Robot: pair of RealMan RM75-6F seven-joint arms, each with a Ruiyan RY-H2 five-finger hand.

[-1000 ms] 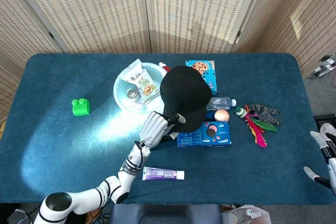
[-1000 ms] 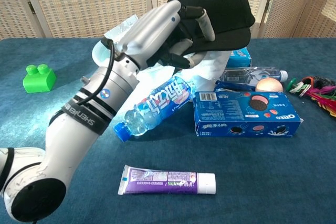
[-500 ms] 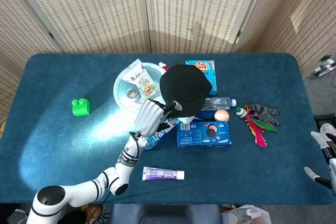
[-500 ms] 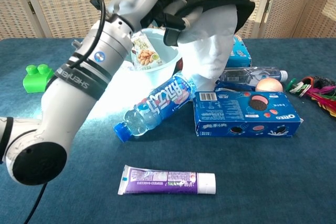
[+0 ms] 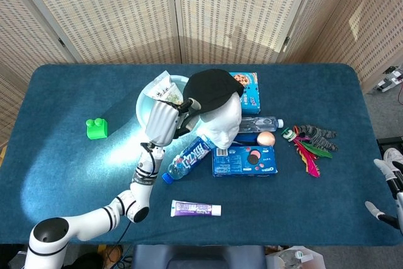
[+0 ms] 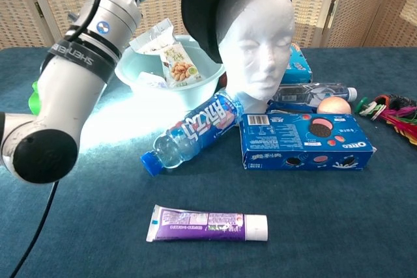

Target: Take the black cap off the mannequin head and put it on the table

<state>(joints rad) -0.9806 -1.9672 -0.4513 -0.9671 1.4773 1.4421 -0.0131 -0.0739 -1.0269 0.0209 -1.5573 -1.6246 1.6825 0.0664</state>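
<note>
While my left hand (image 5: 165, 121) grips the brim of the black cap (image 5: 208, 86), the cap is peeled back off the mannequin head (image 5: 221, 121), clinging behind its crown. Next I'd judge: pull clear, then lower to bare table (image 5: 75, 174).

The left arm (image 6: 78, 63) is glossy white with black joint bands, a round blue logo, grey lettering, a black cable, and a silver-ribbed left hand (image 5: 162, 123).
</note>
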